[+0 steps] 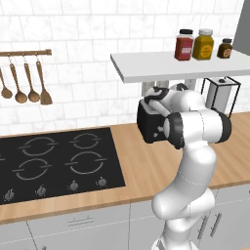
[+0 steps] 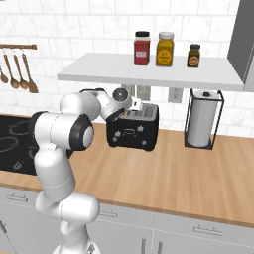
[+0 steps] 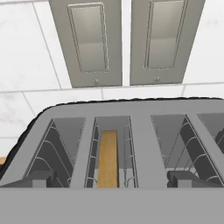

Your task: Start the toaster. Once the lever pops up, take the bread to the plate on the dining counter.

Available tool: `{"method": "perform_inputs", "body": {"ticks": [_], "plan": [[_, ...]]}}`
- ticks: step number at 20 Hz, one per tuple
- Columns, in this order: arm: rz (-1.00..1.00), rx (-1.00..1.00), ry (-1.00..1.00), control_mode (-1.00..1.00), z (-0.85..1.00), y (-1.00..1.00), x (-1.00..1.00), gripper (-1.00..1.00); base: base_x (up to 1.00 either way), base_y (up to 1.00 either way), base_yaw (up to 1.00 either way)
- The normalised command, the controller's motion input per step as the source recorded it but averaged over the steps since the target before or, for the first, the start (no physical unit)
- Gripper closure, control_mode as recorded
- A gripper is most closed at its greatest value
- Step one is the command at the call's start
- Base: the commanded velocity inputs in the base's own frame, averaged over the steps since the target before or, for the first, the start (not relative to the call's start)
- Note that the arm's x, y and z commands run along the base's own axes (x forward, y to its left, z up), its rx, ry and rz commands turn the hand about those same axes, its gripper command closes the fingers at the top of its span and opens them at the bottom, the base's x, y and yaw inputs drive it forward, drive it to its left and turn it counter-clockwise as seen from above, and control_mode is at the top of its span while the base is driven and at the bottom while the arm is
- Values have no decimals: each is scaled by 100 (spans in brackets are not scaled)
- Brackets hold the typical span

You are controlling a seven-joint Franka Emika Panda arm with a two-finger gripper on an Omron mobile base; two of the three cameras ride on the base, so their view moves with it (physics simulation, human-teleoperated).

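Standing on the light-wood worktop (image 2: 188, 168) below a white wall shelf (image 2: 149, 72), the boxy black toaster (image 2: 133, 130) holds brown bread (image 3: 107, 157); the pincer (image 3: 109, 181) hangs spread wide above it.

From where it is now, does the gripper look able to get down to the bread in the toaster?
Probably yes. The open gripper sits right above the toaster, and the bread stands in an uncovered slot.

Arm (image 2: 59, 149): glossy white shell, rounded bulbous links stacked like smooth capsules. Joints marked by dark grey to black rings and end caps; one round dark cap faces the right base camera. Wrist section carries a small grey disc. Pincer (image 3: 107, 179) fingertips small, dark grey, blocky.
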Motion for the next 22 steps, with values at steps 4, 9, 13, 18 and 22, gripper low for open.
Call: {"method": "perform_inputs", "body": {"ticks": [4,9,13,18,22], "plan": [[0,0,0,-100,0,0,0,-100,0,0,0],[0,0,0,-100,0,0,0,-100,0,0,0],[0,0,0,-100,0,0,0,-100,0,0,0],[0,0,0,-100,0,0,0,-100,0,0,0],[0,0,0,-100,0,0,0,-100,0,0,0]]}}
